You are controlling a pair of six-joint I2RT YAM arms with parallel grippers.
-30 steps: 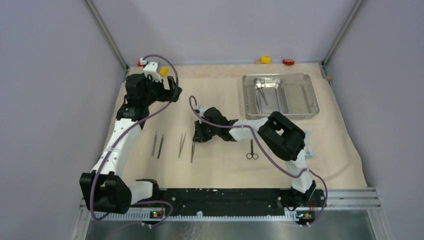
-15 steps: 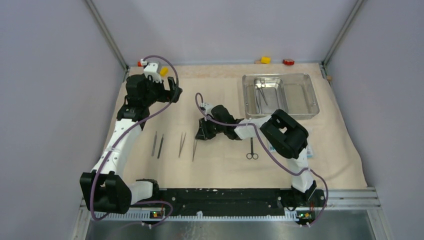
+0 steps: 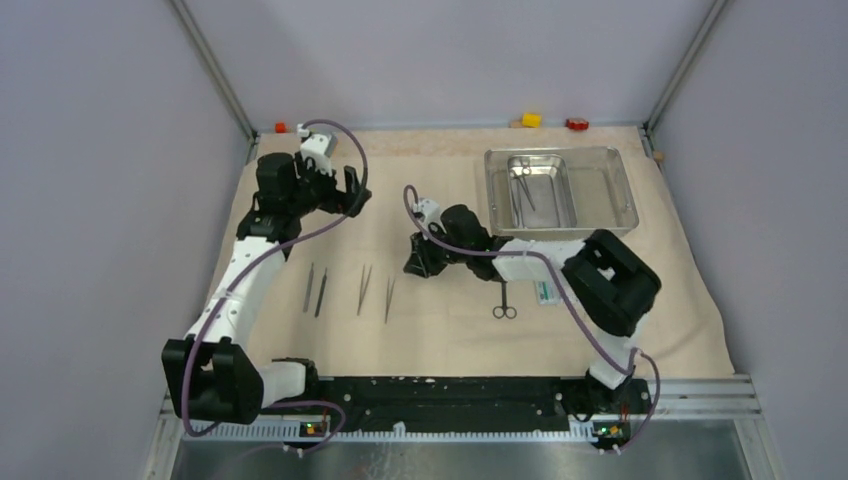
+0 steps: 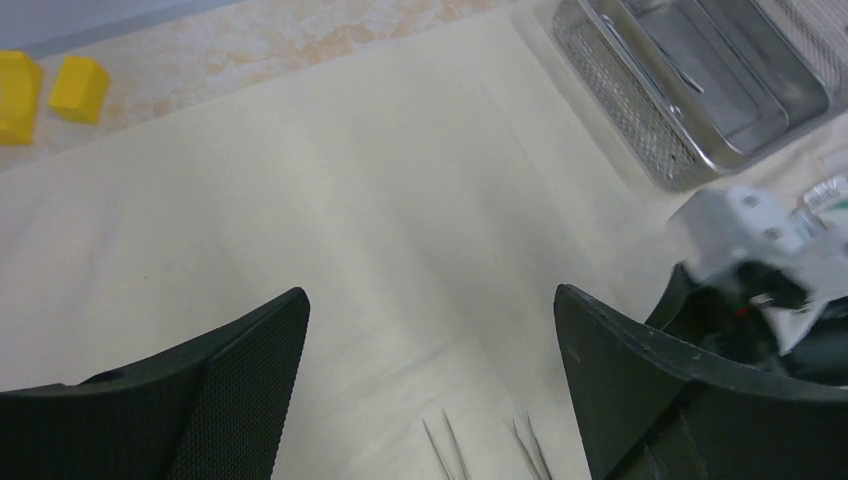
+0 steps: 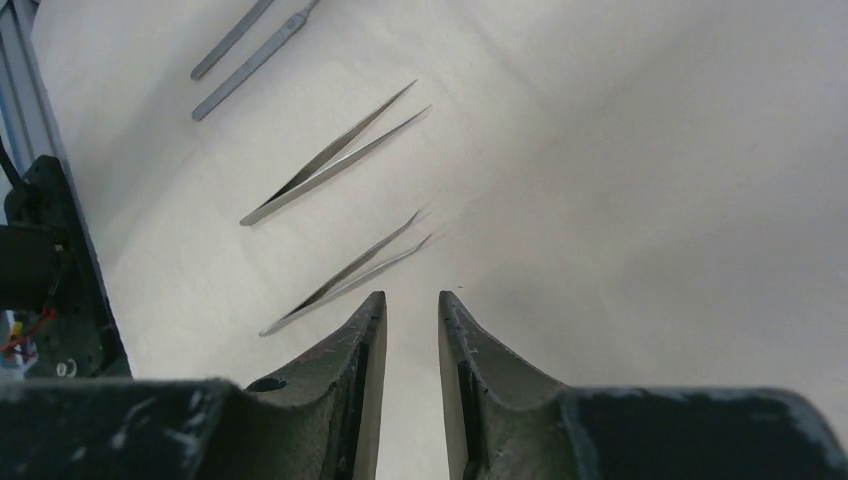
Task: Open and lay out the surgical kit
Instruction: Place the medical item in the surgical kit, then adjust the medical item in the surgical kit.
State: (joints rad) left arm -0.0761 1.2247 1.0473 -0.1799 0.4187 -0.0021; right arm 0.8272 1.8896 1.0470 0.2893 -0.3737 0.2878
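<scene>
Layout stage, judged well along. Beige cloth wrap (image 3: 440, 190) is spread flat under everything. Steel tray (image 3: 628, 195) sits on its far right part, with at least one hinged instrument (image 3: 522, 180) lying inside, which I judge to be the remaining work.

Positions, all taken from the tray:
- Scissors (image 3: 504, 301) lie on the cloth toward the arm bases from the tray's left end, rings pointing at the bases.
- White-and-teal packet (image 3: 545, 291) lies just beside the scissors, on the tray's near side.
- Well to the left of the tray is a row of four. First tweezers (image 3: 389, 298) are closest to it, then second tweezers (image 3: 365, 288), then two flat straight instruments (image 3: 321, 292). They lie roughly parallel with gaps between, presumably so each can be seen and picked up singly.

Right gripper (image 5: 412, 330) is between tray and row, low over the cloth just beside the first tweezers, not touching them. Its jaws are a narrow slit apart with nothing between. Judgement: this arm is free for a fetch from the tray.

Left gripper (image 4: 430, 340) is furthest left of the tray, raised over bare cloth, jaws spread wide and empty. It is starting to move.
</scene>
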